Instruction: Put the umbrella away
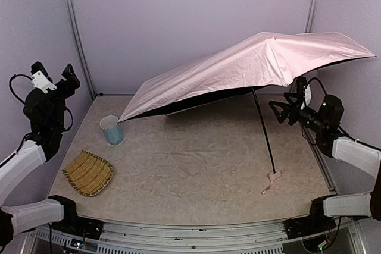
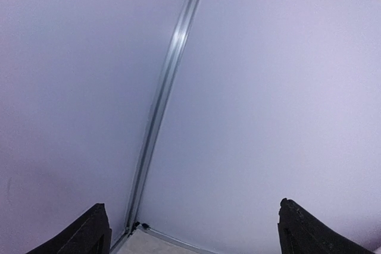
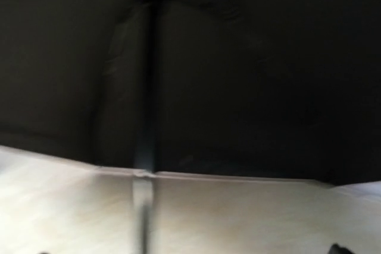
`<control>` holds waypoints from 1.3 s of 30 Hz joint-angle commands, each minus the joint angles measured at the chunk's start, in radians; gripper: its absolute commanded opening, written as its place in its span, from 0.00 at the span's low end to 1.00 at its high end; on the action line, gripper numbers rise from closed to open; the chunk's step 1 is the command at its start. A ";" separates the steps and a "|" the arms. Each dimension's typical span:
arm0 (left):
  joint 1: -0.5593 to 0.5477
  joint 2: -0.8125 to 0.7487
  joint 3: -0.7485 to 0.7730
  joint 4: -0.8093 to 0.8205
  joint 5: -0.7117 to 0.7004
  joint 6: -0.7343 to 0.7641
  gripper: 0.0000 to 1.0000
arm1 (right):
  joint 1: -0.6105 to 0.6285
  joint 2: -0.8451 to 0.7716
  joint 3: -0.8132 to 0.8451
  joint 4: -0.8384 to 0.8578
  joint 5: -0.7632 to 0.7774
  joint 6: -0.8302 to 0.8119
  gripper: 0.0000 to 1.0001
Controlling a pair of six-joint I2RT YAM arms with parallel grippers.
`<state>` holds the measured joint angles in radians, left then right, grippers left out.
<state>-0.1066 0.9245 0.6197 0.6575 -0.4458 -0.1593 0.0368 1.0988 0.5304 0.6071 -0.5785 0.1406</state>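
The umbrella (image 1: 250,63) is fully open, so nothing of the putting-away looks done. It sits tipped over on the table (image 1: 196,171). The low edge of the pink canopy (image 1: 196,78) comes down at the far left corner, just beside a blue cup (image 1: 111,129); I can't tell whether the two touch. The high edge sticks up over the far right corner. The thin black shaft (image 1: 265,132) slants down from under the canopy to the small handle (image 1: 274,175), which rests on the table near the right edge with its strap (image 1: 266,188) trailing toward the near side.

The right arm (image 1: 330,123) reaches in from the right edge. The right jaws stand wide apart and hold nothing, near the upper shaft and under the canopy's black underside, not touching either as far as I can see. The left arm (image 1: 41,111) is raised off the left edge. The left jaws gape too, empty and aimed at the wall (image 2: 268,87), well apart from the umbrella. A woven tray (image 1: 88,173) lies by the near left corner.

To my eye everything is left to do: take hold of the shaft or handle, collapse the canopy, shorten the shaft and stow it. Where it should go, I can't tell.
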 commanded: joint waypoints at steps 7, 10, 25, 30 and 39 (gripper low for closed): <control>-0.567 -0.192 0.039 -0.112 -0.181 0.257 0.89 | 0.200 0.215 0.360 -0.493 0.037 -0.028 1.00; -0.712 -0.194 0.055 -0.095 -0.268 0.374 0.89 | 0.206 0.279 0.409 -0.518 0.148 -0.003 0.96; -1.046 -0.259 0.099 -0.205 -0.286 0.486 0.83 | 0.232 0.355 0.473 -0.437 0.100 0.176 0.14; -1.169 -0.297 0.093 -0.211 -0.169 0.551 0.77 | 0.233 0.323 0.487 -0.355 0.061 0.344 0.00; -1.362 -0.069 0.106 -0.254 0.045 0.618 0.81 | 0.299 0.258 0.514 -0.120 0.020 0.577 0.00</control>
<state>-1.4467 0.7418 0.7113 0.4530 -0.5800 0.4492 0.2790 1.4292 0.9886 0.2821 -0.5003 0.5945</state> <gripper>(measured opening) 0.798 0.074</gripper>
